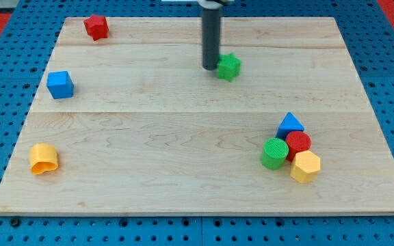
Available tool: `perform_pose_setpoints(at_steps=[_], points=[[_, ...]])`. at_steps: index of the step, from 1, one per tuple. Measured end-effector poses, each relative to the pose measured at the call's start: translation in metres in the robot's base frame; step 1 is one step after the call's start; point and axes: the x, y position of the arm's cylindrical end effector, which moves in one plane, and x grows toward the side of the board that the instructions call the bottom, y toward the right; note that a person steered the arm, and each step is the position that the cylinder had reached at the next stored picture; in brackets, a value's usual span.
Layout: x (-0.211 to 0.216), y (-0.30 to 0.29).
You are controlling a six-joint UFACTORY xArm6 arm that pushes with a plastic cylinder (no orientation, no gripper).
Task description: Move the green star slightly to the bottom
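Observation:
The green star (229, 66) lies on the wooden board (183, 137) right of centre near the view's top. My tip (210, 67) stands just to the star's left, touching or nearly touching its left edge. The dark rod rises straight up from there to the view's top edge.
A red block (96, 26) sits at the top left and a blue cube (60, 85) at the left. A yellow block (44, 158) lies at the bottom left. At the lower right cluster a blue triangle (290, 124), red cylinder (298, 143), green cylinder (275, 153) and yellow hexagon (305, 166).

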Motion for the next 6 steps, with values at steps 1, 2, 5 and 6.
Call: perform_pose_setpoints(at_steps=[1,2,5,6], points=[[-0.065,-0.061],[-0.059,-0.004],[0.038,-0.016],[0.027,-0.014]])
